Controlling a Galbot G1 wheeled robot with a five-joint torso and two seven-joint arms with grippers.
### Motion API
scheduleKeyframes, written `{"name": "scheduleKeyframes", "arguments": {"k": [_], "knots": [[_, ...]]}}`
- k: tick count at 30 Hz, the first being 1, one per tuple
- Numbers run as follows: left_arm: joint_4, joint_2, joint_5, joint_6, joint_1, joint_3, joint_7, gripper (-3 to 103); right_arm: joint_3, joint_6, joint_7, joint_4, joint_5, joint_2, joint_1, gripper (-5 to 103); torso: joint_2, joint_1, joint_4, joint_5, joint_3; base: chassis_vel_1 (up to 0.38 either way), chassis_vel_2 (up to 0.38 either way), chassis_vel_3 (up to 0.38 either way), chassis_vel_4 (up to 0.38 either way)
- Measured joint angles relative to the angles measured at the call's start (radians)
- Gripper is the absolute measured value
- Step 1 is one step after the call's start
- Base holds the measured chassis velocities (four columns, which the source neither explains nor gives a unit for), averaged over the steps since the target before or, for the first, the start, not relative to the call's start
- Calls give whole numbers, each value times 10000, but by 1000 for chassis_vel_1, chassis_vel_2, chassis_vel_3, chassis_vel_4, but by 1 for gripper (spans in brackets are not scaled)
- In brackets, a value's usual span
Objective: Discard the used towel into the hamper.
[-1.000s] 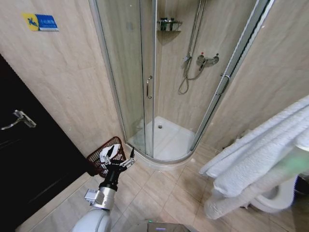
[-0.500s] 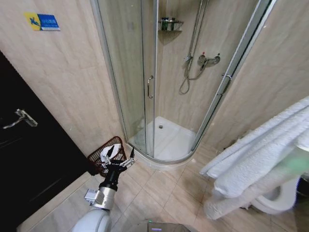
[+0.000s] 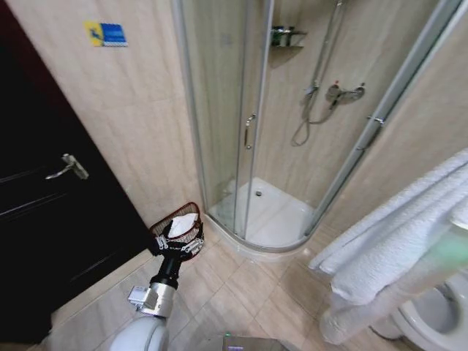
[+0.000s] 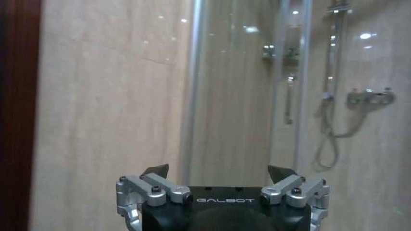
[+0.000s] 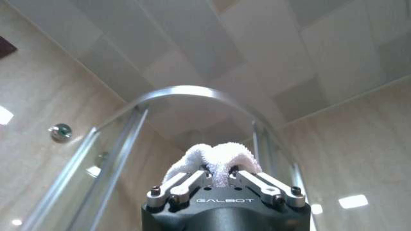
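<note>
**White towel clamped in the right claw, hamper by the shower**

Head view: the hamper (image 3: pixel 178 232) stands on the tiled floor against the beige wall, between the dark door (image 3: pixel 51 212) and the curved glass shower enclosure (image 3: pixel 241 131). Something white lies inside it. The left claw (image 3: pixel 179 247) is held low, just in front of the hamper's near rim, its fingers spread. A large folded white towel (image 3: pixel 395 248) fills the lower right, with a toilet (image 3: pixel 431 314) partly showing beneath it.

Left wrist view: the left claw (image 4: pixel 218 172) points at the wall and shower glass, its two fingers wide apart with nothing between them.

Right wrist view: the right claw (image 5: pixel 218 169) points upward toward the ceiling, its fingers closed tight on a bunched fold of the towel (image 5: pixel 215 156).
</note>
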Motion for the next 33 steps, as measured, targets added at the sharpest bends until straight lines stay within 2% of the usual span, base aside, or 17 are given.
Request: {"name": "scheduleKeyframes", "arguments": {"k": [26, 33], "knots": [[0, 0, 0, 0, 0, 0, 0, 100, -81, 16, -26, 1, -7, 85, -24, 8, -23, -9, 3, 0, -12, 123, 128, 125, 126], [0, 0, 0, 0, 0, 0, 0, 100, -223, 120, 280, 0, 131, -6, 29, 8, -25, -10, 2, -1, -12, 117, 127, 122, 127]]}}
